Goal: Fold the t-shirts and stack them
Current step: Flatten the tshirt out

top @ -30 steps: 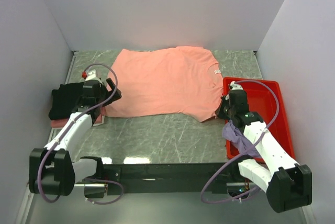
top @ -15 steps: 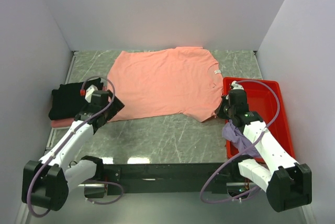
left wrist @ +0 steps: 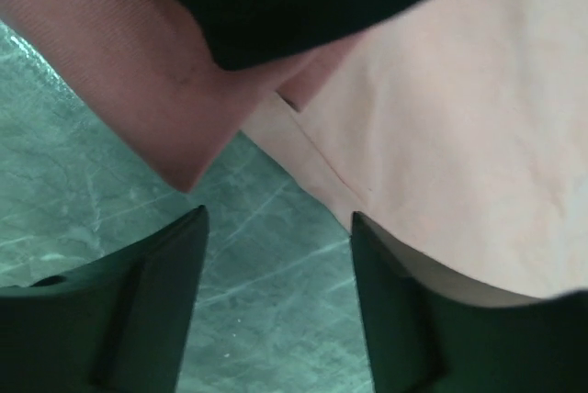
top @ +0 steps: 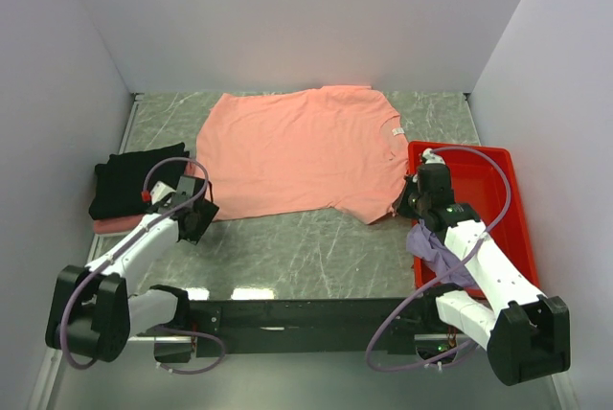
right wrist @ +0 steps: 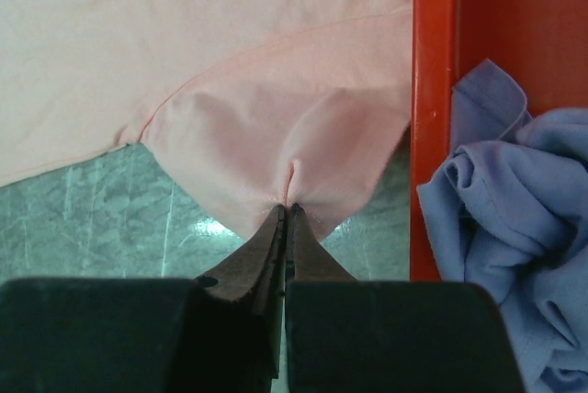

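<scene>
The salmon-pink t-shirt [top: 302, 153] lies spread flat across the back of the table, its white neck label [top: 397, 131] at the right. My right gripper [top: 408, 203] is shut on the shirt's near right sleeve [right wrist: 285, 150], pinching a fold at its tip. My left gripper [top: 195, 218] is open and empty above the table, just off the shirt's near left corner [left wrist: 441, 163]. A folded black t-shirt [top: 126, 180] lies on a folded pink one [top: 113, 224] at the left. The lavender-purple t-shirt [top: 436, 247] is crumpled in the red tray.
The red plastic tray [top: 488, 180] stands at the right edge of the table; its rim [right wrist: 434, 90] is right beside my right gripper. White walls close in the table at the left, back and right.
My left gripper has moved away from the shirt's left edge and drawn back toward me, now hanging open off the near left corner. The right arm has not moved.
</scene>
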You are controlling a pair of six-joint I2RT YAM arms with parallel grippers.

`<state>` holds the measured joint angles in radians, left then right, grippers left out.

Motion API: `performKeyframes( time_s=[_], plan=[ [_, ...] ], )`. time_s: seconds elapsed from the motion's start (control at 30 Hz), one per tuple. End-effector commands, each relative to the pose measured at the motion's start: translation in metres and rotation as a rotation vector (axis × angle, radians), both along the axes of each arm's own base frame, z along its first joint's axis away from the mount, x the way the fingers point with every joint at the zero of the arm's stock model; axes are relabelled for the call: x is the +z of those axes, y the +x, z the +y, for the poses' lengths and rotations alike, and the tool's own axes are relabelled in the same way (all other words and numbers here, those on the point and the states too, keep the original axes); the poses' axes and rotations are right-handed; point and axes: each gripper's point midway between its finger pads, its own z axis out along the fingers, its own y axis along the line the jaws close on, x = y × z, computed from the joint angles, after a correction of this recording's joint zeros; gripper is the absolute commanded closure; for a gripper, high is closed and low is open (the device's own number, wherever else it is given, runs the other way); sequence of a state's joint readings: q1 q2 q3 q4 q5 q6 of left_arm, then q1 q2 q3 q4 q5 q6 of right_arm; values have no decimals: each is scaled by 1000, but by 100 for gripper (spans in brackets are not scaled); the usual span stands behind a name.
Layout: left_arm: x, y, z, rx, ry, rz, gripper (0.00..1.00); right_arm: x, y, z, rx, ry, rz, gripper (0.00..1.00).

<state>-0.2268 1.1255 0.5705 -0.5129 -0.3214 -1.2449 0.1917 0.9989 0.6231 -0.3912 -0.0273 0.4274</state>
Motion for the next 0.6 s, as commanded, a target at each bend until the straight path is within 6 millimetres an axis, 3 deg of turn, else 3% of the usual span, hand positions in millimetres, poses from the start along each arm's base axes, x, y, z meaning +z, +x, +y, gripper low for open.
performKeyframes(
  time_s=[0.0,0.23,0.57],
  plan=[
    [2,10,3,93,-11,-20,34,15,11,0,-11,9,-53,100],
    [-7,14,16,194,36,-6,40,17,11,1,-6,14,-61,100],
    [-20,28,18,224,73,52,50,16,11,2,0,15,-56,100]
  ],
)
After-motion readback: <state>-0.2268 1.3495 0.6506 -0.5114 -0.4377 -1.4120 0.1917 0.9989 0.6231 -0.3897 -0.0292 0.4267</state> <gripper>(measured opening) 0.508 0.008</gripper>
